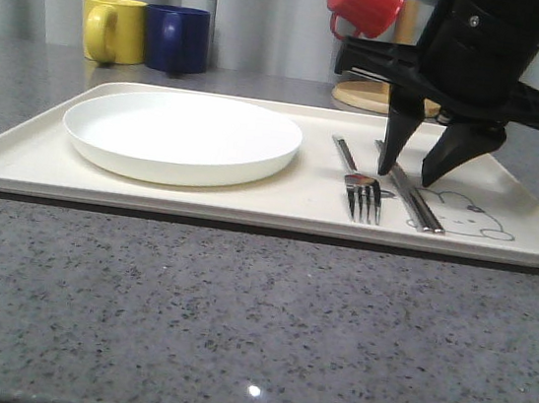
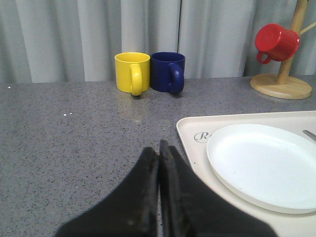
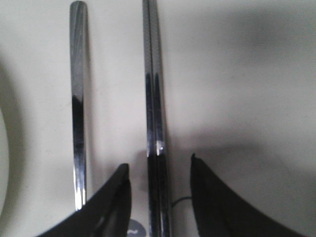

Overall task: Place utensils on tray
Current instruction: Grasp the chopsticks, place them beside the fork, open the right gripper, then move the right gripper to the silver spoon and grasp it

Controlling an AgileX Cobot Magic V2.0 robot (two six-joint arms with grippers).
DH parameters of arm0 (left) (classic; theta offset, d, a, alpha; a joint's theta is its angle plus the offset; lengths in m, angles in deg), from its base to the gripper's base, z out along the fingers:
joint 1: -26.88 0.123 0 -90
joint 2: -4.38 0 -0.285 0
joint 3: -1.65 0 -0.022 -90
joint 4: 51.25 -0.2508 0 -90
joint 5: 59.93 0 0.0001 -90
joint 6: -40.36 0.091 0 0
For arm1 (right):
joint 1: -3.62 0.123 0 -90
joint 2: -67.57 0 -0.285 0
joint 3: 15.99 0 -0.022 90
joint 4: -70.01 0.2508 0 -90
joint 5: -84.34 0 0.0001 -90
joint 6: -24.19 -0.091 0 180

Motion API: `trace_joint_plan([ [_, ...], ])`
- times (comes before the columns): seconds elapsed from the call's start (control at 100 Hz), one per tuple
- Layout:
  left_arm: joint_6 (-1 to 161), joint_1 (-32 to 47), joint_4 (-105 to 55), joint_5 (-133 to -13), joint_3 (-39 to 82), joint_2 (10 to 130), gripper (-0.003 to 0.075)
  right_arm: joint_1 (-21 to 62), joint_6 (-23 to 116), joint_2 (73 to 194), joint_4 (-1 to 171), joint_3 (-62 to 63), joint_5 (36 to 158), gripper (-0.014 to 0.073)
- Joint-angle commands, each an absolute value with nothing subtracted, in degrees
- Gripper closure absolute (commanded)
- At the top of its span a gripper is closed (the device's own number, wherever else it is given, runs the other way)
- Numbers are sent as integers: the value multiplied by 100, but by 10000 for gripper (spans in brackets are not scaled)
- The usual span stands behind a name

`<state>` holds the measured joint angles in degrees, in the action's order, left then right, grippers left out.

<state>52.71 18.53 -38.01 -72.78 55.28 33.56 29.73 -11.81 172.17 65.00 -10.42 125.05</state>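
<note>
Utensils: fork [image 1: 363, 186] and chopsticks [image 1: 412, 192] lying flat on tray [image 1: 249, 204], side by side; no spoon seen.
Chopsticks: between the right jaws, pair touching along its length [image 3: 154, 113]; not lifted.
Fork: handle [image 3: 78, 108] just outside the jaw on the plate side.
Right jaws [image 1: 422, 172]: spread wide, straddling chopsticks, gripping nothing, tips close to tray surface.
Left jaws [image 2: 159, 158]: pressed together, empty, over tabletop [image 2: 74, 148] beside tray corner.
Step (judged): release of chopsticks done or nearly so; withdraw straight up, jaws kept wide, avoid nudging fork or dragging the sticks.
Tray contents: white plate [image 1: 181, 135] well off to the fork's far side, empty; fork; chopsticks over rabbit drawing [image 1: 466, 216].
Mugs: yellow [image 1: 111, 28], blue [image 1: 177, 38] on tabletop behind tray; red [image 1: 365, 2] hanging on wooden stand.
</note>
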Motion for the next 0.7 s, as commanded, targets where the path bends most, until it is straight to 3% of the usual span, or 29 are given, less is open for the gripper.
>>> trace_joint_plan([
  [0.0, 5201, 1872, -3760, -6836, 5378, 3382, 738, 2967, -1178, 16903, 6470, -1236, 12358, 228],
  [0.28, 5201, 1872, -3760, -6836, 5378, 3382, 738, 2607, -631, 16209, 6306, -1270, 12691, 228],
  [0.69, 5201, 1872, -3760, -6836, 5378, 3382, 738, 167, 1787, 15922, 6927, -1258, 13631, 228],
])
